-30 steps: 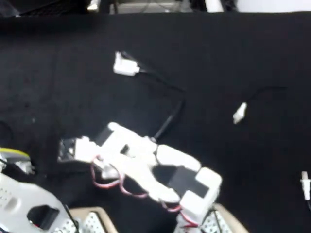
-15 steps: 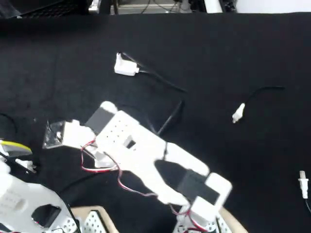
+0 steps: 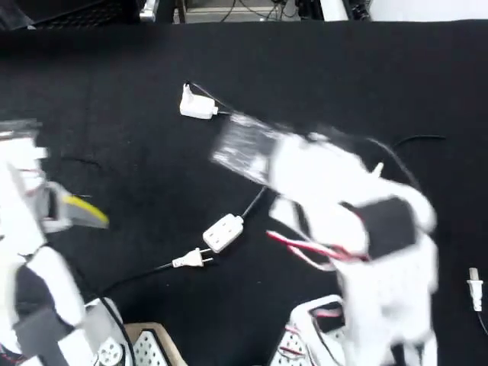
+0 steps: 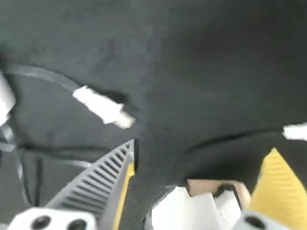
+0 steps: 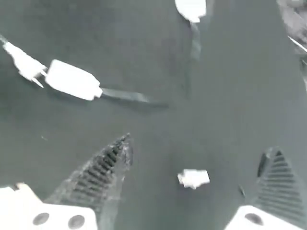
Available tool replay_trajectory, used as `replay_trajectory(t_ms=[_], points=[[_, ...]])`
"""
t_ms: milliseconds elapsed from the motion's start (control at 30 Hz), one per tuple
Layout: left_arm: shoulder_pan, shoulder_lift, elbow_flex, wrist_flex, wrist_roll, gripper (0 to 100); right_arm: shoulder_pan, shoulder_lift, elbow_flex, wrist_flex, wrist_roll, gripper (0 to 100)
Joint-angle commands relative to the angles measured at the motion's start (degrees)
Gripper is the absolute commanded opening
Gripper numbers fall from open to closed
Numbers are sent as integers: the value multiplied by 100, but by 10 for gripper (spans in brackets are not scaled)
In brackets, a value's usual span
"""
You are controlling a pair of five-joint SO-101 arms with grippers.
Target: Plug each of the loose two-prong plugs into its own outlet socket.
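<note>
A white outlet socket [image 3: 223,232] lies mid-table on its black cable. A white two-prong plug [image 3: 191,260] lies just beside it, prongs toward it. The right wrist view has the same socket [image 5: 72,79] and plug [image 5: 21,61]. My right gripper [image 3: 244,149] [image 5: 200,143] hovers open over the cloth, with a small white plug [image 5: 193,178] on the cloth between its fingers. The yellow-tipped left gripper [image 3: 72,210] [image 4: 201,148] is open above a white plug [image 4: 103,108]. Another plug [image 3: 376,169] peeks out beside the right arm.
A white adapter block [image 3: 197,107] with a black cable sits at the back of the black cloth. One more plug [image 3: 476,288] lies at the right edge. Both arm bases stand along the front edge.
The right arm has swung from the left-middle of the table up and to the right, uncovering the socket and plug. The left arm has risen at the left edge.
</note>
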Motion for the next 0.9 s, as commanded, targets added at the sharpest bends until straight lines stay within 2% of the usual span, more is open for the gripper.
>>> replay_trajectory(t_ms=[0,200,400,633,867], points=[[1727,-387,418,-141,-53,393,1705,-1376,1305,141,1037,396],[3512,62,462,-229,-70,393,3393,-2527,2844,35,2444,396],[4189,1257,57,-404,-765,393,4571,-3354,4189,-554,3200,396],[4479,2901,-673,-369,-1820,393,5204,-3600,5393,-1248,3754,396],[5341,4088,-1402,-369,-1925,393,5363,-3618,5851,-1600,3833,396]])
